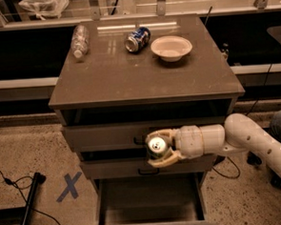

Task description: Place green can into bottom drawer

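Cabinet front (104, 135) | gripper (152, 150) clamped on upright green can (157, 144), over back edge of bottom drawer (151, 203) | I judge: lower straight down, slightly forward.

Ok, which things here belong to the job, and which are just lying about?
Job: green can, held by the gripper in front of the upper drawers; open bottom drawer below it.
Lying about: blue can, plastic bottle and white bowl on the cabinet top; blue tape X on the floor.
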`<state>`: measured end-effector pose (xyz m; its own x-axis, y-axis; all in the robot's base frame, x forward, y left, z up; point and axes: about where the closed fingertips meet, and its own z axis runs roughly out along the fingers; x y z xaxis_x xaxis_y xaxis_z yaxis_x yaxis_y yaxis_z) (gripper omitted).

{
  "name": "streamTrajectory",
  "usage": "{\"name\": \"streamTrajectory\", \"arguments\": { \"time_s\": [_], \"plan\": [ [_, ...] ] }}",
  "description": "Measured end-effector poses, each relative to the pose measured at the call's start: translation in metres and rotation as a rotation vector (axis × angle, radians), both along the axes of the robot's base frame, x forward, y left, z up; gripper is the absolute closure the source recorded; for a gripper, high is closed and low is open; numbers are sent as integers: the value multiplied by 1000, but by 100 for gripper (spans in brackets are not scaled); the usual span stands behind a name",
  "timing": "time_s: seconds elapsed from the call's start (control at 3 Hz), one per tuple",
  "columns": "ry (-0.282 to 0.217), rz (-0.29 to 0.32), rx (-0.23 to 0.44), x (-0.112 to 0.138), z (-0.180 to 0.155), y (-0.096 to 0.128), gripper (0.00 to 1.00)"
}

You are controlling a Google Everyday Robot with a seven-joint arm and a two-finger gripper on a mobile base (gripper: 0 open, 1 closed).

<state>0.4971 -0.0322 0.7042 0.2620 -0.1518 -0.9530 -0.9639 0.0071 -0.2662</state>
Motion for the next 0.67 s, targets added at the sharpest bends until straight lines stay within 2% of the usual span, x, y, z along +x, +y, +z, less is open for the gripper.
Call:
{"name": "streamTrajectory", "arguments": {
  "time_s": [0.33,0.67],
  "plan": [
    [37,16,-52,-20,-47,-46,100],
    [40,26,-51,-21,-47,-43,100]
  ]
}}
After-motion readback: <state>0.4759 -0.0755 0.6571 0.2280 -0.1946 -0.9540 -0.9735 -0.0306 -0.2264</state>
